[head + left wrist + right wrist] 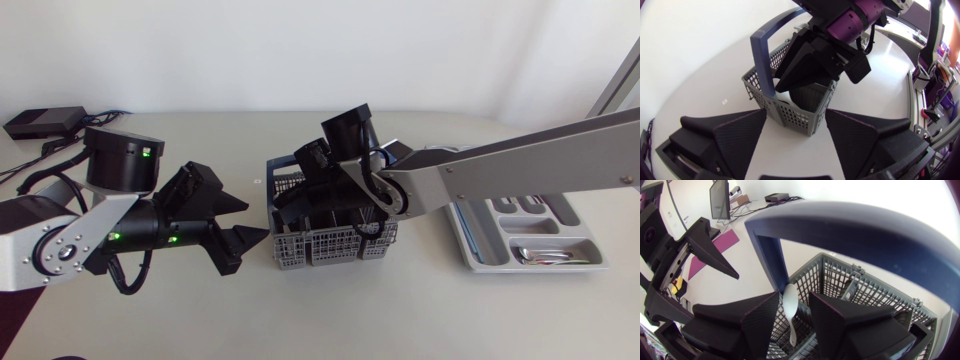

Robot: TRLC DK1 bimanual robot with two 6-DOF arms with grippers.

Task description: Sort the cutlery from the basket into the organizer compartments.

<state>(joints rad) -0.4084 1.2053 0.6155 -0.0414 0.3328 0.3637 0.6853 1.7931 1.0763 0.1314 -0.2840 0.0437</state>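
Resting on white table [400, 310]: basket [330, 250], organizer [472, 245]; left pincer [256, 220] apart; right pincer [794, 296] apart around spoon [790, 307].

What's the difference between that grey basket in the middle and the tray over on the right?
The basket is tall, with mesh walls and a dark blue arched handle. The organizer tray is flat, solid and has no handle. The tray is split into compartments, one holding metal cutlery, while the basket's inside is mostly hidden. The right gripper is down in the basket and nothing reaches into the tray. Both are grey and sit on the table.
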